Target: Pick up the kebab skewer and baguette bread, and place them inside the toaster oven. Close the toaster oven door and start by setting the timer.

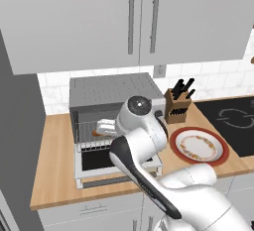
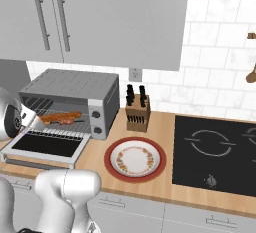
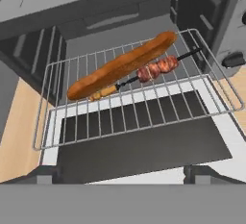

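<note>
The baguette bread (image 3: 120, 65) lies slantwise on the wire rack (image 3: 144, 112) of the toaster oven (image 2: 75, 94). The kebab skewer (image 3: 153, 69) rests beside it on the same rack, touching its near side. The toaster oven door (image 2: 45, 147) hangs dropped open, flat over the counter. My gripper (image 3: 122, 177) hovers open just in front of the rack and above the door, with nothing between its fingers. From the right base view the baguette (image 2: 60, 115) and the skewer (image 2: 67, 122) show inside the oven's mouth. My arm hides most of the opening in the left base view.
Two round knobs (image 2: 96, 121) sit on the oven's right panel. Right of the oven stand a knife block (image 2: 137, 112) and a red-rimmed plate (image 2: 134, 159). A black cooktop (image 2: 215, 149) fills the counter's right end. Wall cabinets (image 1: 134, 17) hang above.
</note>
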{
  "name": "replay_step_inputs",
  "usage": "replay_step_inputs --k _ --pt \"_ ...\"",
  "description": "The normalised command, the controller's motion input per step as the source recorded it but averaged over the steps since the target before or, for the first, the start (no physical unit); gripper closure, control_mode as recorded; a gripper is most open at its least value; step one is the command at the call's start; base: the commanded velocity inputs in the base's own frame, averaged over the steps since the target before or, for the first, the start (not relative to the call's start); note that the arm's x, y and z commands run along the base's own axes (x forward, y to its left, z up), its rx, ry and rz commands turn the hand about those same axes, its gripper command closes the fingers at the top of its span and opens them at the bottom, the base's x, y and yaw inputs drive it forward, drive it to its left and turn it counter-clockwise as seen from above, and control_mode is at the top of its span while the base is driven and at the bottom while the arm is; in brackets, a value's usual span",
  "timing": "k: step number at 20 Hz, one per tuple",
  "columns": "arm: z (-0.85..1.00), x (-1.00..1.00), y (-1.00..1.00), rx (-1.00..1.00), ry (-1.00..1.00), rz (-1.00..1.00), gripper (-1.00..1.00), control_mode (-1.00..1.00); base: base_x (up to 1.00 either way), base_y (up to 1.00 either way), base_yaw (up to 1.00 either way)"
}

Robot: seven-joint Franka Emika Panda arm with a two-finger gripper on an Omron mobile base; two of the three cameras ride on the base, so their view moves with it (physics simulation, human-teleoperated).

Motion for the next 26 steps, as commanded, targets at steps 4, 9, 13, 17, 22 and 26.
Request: replay_step_inputs --k 4,9,13,17,22,26 --pt "-0.19 0.0 -0.25 -0.02 -0.23 0.13 -1.0 -1.0 0.0 0.0 0.0" --pt "-0.16 0.04 -0.2 0.03 -0.15 0.11 -1.0 -1.0 0.0 0.0 0.0" --pt "-0.25 0.04 -0.08 0.03 -0.12 0.09 -1.0 -1.0 0.0 0.0 0.0" --pt "-0.11 -0.16 0.06 -0.04 -0.1 0.04 -1.0 -1.0 0.0 0.0 0.0" --pt "-0.02 -0.19 0.1 -0.06 -0.07 -0.02 -1.0 -1.0 0.0 0.0 0.0" --pt "-0.05 0.08 0.25 -0.02 -0.09 -0.08 -1.0 -1.0 0.0 0.0 0.0"
